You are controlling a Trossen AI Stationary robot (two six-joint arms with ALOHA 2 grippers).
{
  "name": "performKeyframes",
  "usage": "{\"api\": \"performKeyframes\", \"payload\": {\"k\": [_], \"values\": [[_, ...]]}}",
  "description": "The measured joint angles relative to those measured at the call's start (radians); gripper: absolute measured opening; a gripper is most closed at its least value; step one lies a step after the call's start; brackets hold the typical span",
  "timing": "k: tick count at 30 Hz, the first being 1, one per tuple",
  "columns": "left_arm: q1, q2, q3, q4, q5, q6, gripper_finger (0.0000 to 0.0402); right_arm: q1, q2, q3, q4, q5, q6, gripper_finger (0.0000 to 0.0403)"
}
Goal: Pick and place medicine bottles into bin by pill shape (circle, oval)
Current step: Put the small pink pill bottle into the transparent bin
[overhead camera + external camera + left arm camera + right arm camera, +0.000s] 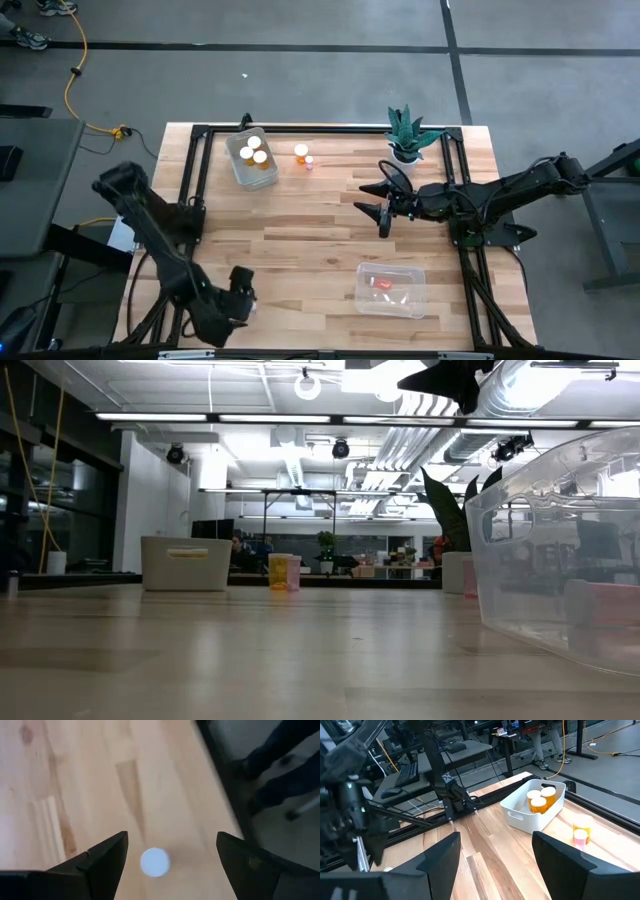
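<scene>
- Hovering with its dark, wedge-shaped fingers spread wide, the left gripper [170, 855] hangs over a round white cap [154, 862] (a medicine bottle seen end-on, long axis upright) on pale, grained wood near the table's [320, 215] front left edge.
- Right gripper [383, 208] gapes empty mid-table, beside the potted plant [407, 133].
- White bin [251, 158] holds three amber bottles [254, 152], standing; two more bottles [303, 155] stand just beside it.
- Clear tub [390, 289] holds a reddish bottle [383, 283].
</scene>
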Motion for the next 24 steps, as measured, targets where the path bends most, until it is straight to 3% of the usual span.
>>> {"api": "performKeyframes", "payload": {"k": [5, 14, 24], "values": [[-0.003, 0.086, 0.000, -0.043, -0.031, 0.000, 0.0294, 0.000, 0.000, 0.000, -0.008, -0.003, 0.000, 0.0240], [-0.008, 0.133, 0.000, -0.050, -0.008, 0.024, 0.0290, 0.000, 0.000, 0.000, -0.015, -0.003, 0.000, 0.0240], [0.005, 0.132, -0.068, -0.036, 0.004, 0.016, 0.0205, 0.000, 0.000, 0.000, -0.016, -0.002, 0.000, 0.0240]]}}
